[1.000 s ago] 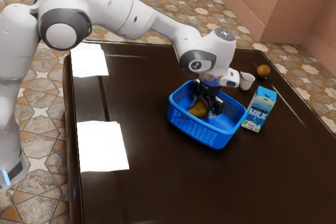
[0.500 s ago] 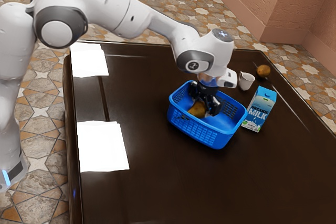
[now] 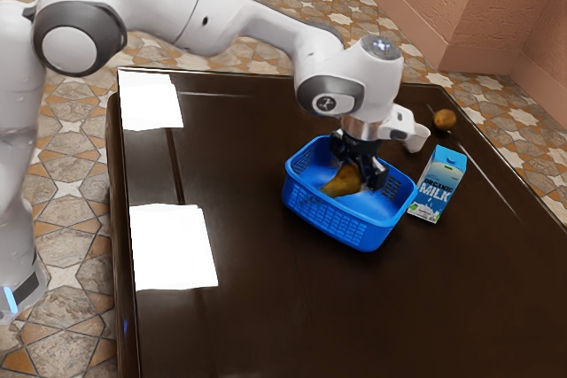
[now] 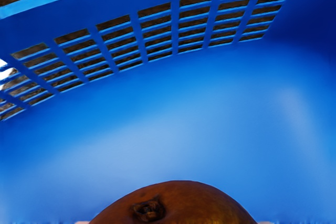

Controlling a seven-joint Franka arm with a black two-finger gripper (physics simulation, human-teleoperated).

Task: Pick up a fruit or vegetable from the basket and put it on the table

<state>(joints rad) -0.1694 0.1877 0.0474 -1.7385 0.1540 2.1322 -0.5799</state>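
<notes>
The black 2-finger tool points down into the blue plastic basket with slotted walls, its 2 fingers clasping a yellow-brown, pear-shaped fruit between them. The fruit is inside the basket, tilted, its narrower end slanting down toward the wall on the exterior view's left; whether that end touches the basket floor, I cannot tell. In the wrist view its rounded brown end shows a dark, rough scar, with smooth blue basket floor beyond it and the slotted wall past that.

Above the basket, the white and grey jointed arm reaches in from the exterior view's left. Just beside the basket's corner, on the exterior view's right, a blue and white milk carton with printed lettering stands upright. Beyond the basket, near its far end, is a small white cup, partly hidden behind the arm's hand. Farther from the basket than the cup, a round, brown fruit or vegetable lies near the edge of the worktop.

Under and around the basket spreads the glossy, dark brown worktop. Well apart from the basket, toward the exterior view's left, 2 bright white patches lie across its surface.
</notes>
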